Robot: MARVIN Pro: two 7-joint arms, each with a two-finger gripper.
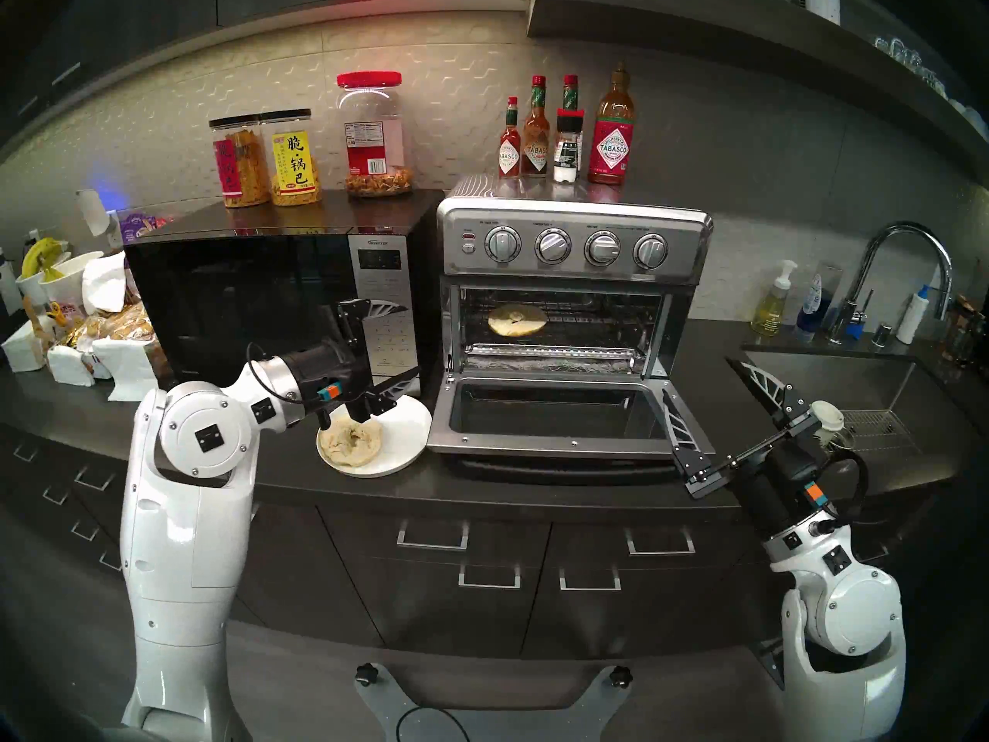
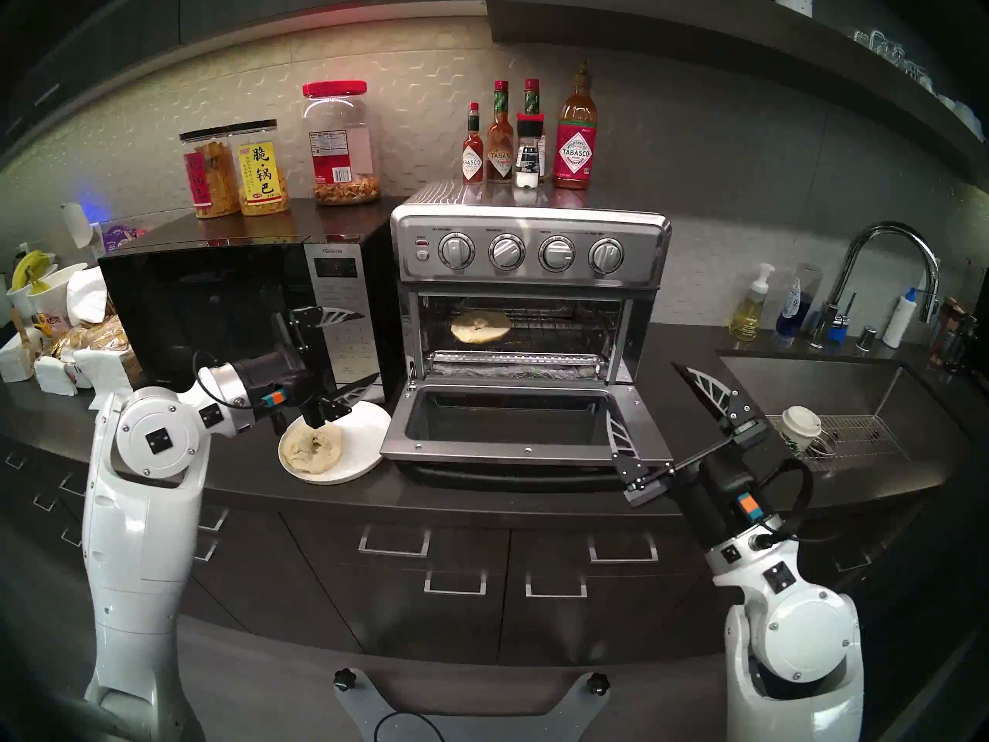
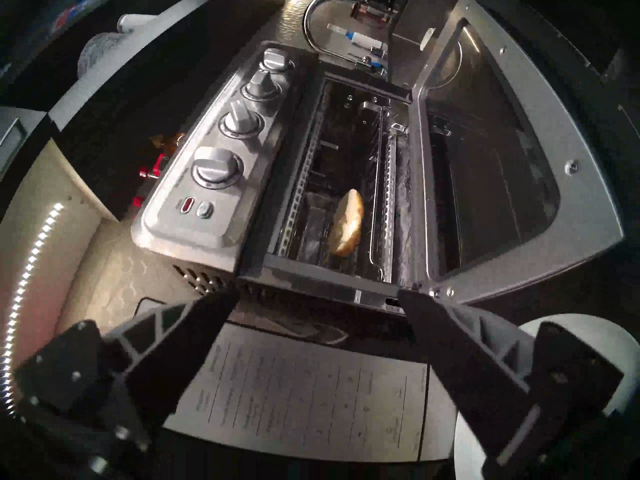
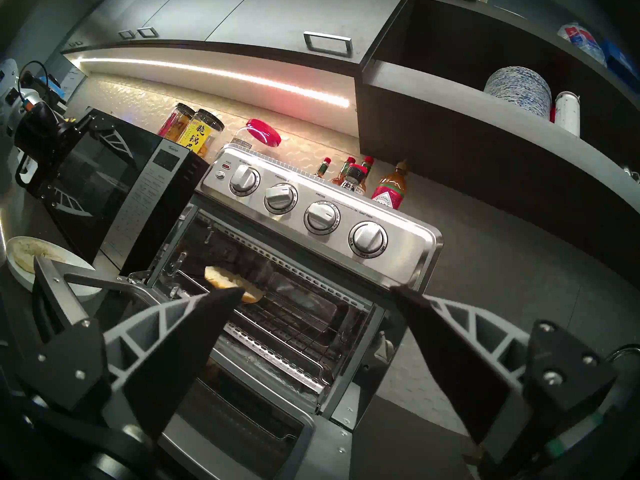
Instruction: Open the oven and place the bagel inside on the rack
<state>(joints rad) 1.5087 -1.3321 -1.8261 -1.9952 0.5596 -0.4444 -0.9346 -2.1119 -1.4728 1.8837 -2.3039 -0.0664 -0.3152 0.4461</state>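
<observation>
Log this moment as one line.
oven: door down | bagel half: on rack | other half: on plate | left claw: open, empty | right claw: open, empty

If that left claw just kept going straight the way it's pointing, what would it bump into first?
Probably the oven: the open left gripper aims at its left front corner, by the mouth where a bagel half lies on the rack. Depth is hard to judge.
</observation>
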